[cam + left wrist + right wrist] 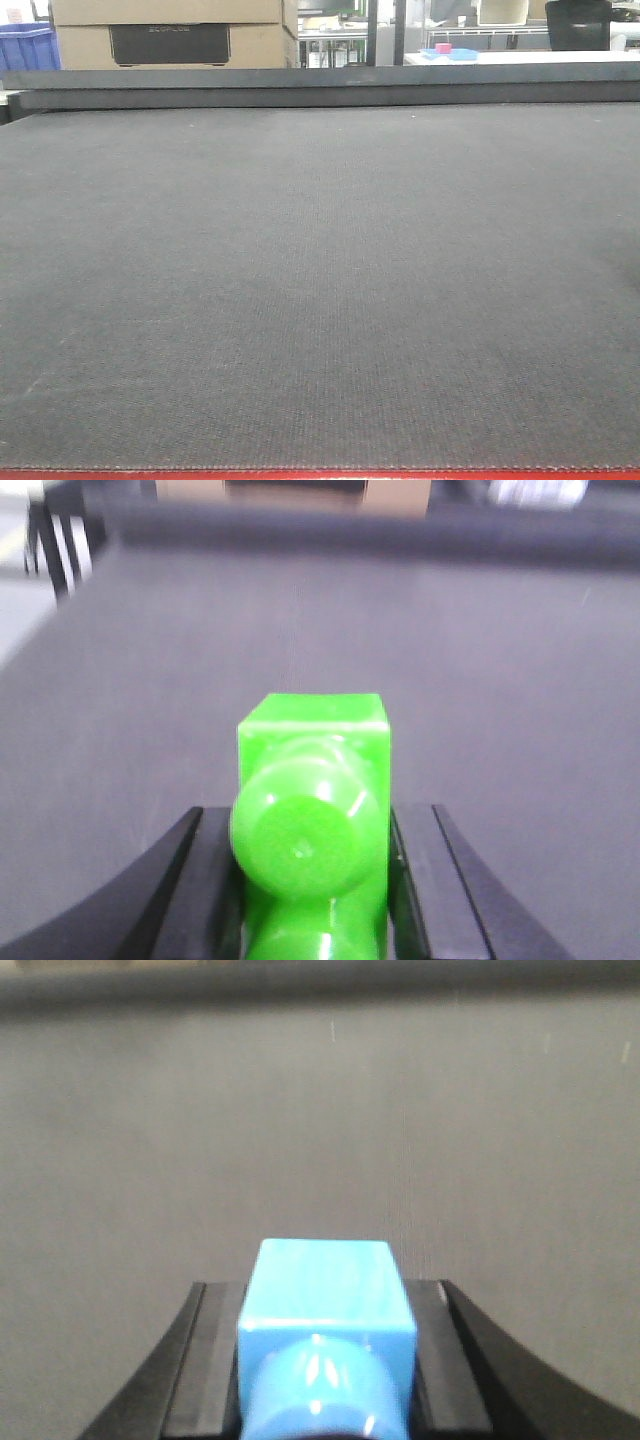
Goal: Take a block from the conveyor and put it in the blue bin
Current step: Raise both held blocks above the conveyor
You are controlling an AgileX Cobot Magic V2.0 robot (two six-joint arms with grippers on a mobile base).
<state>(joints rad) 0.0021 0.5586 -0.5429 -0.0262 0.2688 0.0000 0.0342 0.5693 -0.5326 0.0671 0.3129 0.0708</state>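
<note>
On my front feed the conveyor (320, 280) fills nearly the whole picture, a dark grey woven belt with its thin red edge (320, 475) along the bottom and a dark raised rail (320, 85) across the far side. From the left wrist camera I see the left gripper (312, 820) with its black fingers (205, 880) pinching a green block (312, 740). One finger is pressed to each side of the block, and a round stud on it faces the lens. The belt stretches out beyond the block, blurred, and I cannot tell whether the block rests on the belt or hangs above it. The right wrist camera shows much the same: the right gripper (325, 1295) has its fingers (215, 1360) clamped on a blue block (325, 1280), whose flat top is turned up and whose rounded stud points at the camera. The grey belt runs away ahead of it, and again the height over the belt is unclear to me. Past the far rail, at the upper left of the front feed, stands the blue bin (25, 45), partly cut off by the frame, just beside a large cardboard box (170, 30). Farther right, a small pink object (443, 48) sits on a blue plate (462, 54) on a white surface (530, 57).
</note>
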